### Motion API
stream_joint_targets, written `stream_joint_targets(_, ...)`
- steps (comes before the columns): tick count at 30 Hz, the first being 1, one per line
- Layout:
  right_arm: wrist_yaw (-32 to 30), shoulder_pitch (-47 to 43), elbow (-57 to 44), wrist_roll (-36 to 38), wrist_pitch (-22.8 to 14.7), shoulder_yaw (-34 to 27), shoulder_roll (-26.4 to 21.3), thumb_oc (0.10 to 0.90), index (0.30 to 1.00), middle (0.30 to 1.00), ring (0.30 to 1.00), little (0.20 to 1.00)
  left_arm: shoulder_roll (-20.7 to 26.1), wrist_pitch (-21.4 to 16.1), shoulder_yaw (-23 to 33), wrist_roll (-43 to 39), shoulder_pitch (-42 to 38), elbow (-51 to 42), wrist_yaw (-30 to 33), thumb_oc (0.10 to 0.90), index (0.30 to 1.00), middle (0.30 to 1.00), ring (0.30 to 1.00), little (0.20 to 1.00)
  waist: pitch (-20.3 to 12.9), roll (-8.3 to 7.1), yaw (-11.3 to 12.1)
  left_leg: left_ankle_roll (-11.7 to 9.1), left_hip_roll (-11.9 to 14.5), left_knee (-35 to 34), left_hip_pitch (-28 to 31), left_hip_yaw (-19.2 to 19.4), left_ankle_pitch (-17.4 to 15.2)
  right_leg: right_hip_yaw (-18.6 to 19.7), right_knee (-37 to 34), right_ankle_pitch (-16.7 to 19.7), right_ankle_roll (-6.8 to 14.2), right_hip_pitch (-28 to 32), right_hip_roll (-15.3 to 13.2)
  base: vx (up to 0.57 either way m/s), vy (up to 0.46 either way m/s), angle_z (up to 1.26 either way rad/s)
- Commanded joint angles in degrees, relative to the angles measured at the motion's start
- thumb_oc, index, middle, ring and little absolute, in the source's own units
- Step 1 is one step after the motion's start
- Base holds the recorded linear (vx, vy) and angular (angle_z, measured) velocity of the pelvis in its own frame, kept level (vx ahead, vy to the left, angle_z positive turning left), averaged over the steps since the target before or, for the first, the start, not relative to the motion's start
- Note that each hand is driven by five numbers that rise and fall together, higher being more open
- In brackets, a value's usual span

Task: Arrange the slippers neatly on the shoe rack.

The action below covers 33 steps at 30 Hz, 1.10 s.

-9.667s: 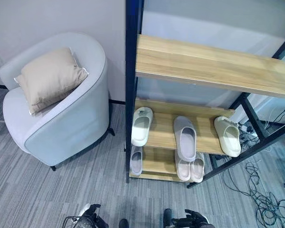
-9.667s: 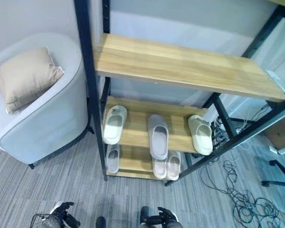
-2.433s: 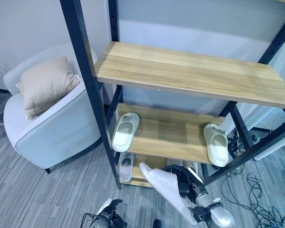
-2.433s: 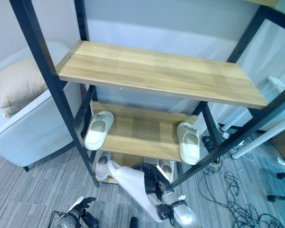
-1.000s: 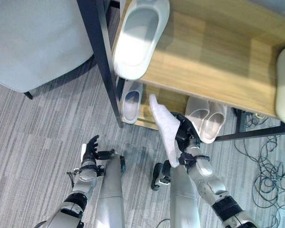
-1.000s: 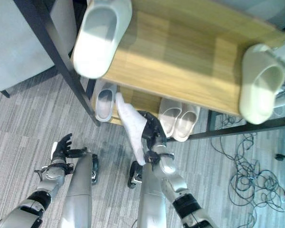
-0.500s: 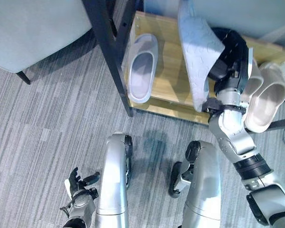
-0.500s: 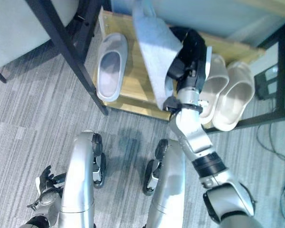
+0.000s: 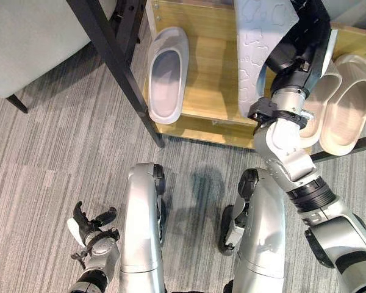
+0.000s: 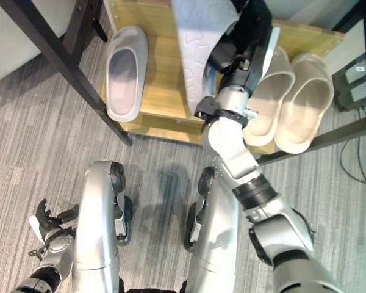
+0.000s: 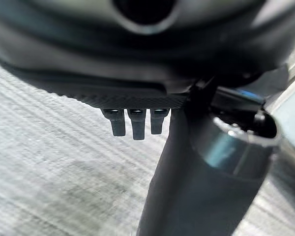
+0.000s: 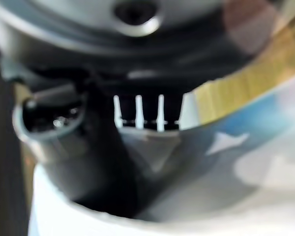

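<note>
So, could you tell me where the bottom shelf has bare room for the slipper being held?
Bare wood lies between the grey slipper at the shelf's left and the beige pair at its right; the right robot hand holds the held slipper sole-out over that gap. The right end is crowded. The left robot hand hangs idle above the carpet.

From the head we looked almost straight down with both eyes, sharing the bottom shelf (image 9: 213, 79) and carpet (image 9: 43, 159), slightly offset. Each wrist camera sat very close along its own hand: left (image 11: 137, 93) faced carpet, right (image 12: 103, 162) faced the shelf.
</note>
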Motion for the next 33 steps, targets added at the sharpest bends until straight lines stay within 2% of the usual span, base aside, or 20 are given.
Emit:
stream_joint_targets(1, -0.9, -17.0, -2.2, -0.1, -4.6, 0.0, 0.6, 0.4, 0.3, 0.3, 0.3, 0.3, 3.0, -3.0, -2.1, -0.2, -0.9, 2.3, 3.0, 0.8, 0.9, 0.9, 0.9, 0.9, -1.0, 0.6, 3.4, 3.2, -2.4, -2.1, 2.9, -6.3, -4.2, 5.5, 0.7, 1.0, -3.1, 1.4, 0.3, 0.0, 0.004, -0.05)
stream_joint_targets(5, -2.0, -20.5, 2.5, -0.2, -2.0, 2.4, 2.6, 0.4, 0.3, 0.3, 0.3, 0.3, 1.9, -2.3, -3.9, -0.4, -3.1, 3.1, 2.4, 0.8, 0.9, 0.9, 0.9, 0.9, -1.0, 0.83, 3.2, 3.3, -2.2, -2.6, 2.9, -6.1, -4.2, 5.6, 0.1, 1.0, -3.2, 1.4, 0.5, 0.0, 0.0, 0.0)
stream_joint_targets(7, -3.6, -23.5, 8.1, -1.3, -0.3, 2.7, 4.0, 0.4, 0.3, 0.3, 0.3, 0.3, 1.5, -2.1, -5.4, 0.2, -3.5, 2.2, 2.0, 0.8, 0.9, 0.9, 0.9, 0.9, -1.0, 1.28, 3.3, 3.3, -2.3, -2.7, 2.9, -5.9, -4.2, 5.9, 0.4, 1.0, -3.3, 1.4, 0.8, 0.0, 0.0, 0.0)
stream_joint_targets(13, -5.0, -30.1, 20.8, 0.0, 0.5, 3.0, 7.6, 0.4, 0.3, 0.3, 0.3, 0.3, 0.9, -2.3, -7.0, 0.2, -4.3, 3.0, 0.7, 0.8, 0.9, 0.9, 0.9, 0.9, -1.0, 0.95, 3.7, 2.9, -2.5, -2.3, 2.9, -5.4, -4.4, 6.5, 1.3, 1.0, -3.2, 1.4, 0.8, 0.0, 0.0, 0.0)
stream_joint_targets(24, -3.4, -28.3, 26.2, 1.9, 1.1, 3.9, 6.8, 0.4, 0.3, 0.3, 0.3, 0.3, 0.0, -2.1, -7.4, -1.3, -2.7, 5.4, -1.1, 0.8, 0.9, 0.9, 0.9, 0.9, -1.0, 0.37, 4.0, 2.6, -2.4, -2.7, 2.9, -4.5, -4.7, 7.4, 1.0, 1.6, -3.3, 1.4, 0.9, 0.0, 0.0, 0.0)
stream_joint_targets(29, -3.6, -26.3, 27.5, 0.7, 3.1, 4.6, 7.8, 0.4, 0.3, 0.3, 0.3, 0.3, -0.6, -1.1, -8.9, -0.7, -2.1, 5.4, -2.1, 0.8, 0.9, 0.9, 0.9, 0.9, -1.0, 1.08, 3.7, 2.6, -2.5, -2.7, 2.9, -4.0, -4.7, 8.0, 1.5, 1.4, -3.5, 1.4, 1.4, 0.0, 0.0, 0.0)
stream_joint_targets(33, -3.5, -25.9, 29.1, 0.5, 3.1, 4.1, 8.9, 0.4, 0.3, 0.3, 0.3, 0.3, -1.0, -0.5, -10.1, 0.2, -2.5, 6.2, -2.9, 0.8, 0.9, 0.9, 0.9, 0.9, -1.0, 1.29, 3.5, 2.5, -2.8, -2.9, 2.9, -3.7, -4.5, 8.3, 1.7, 1.3, -3.5, 1.4, 1.4, 0.0, 0.0, 0.0)
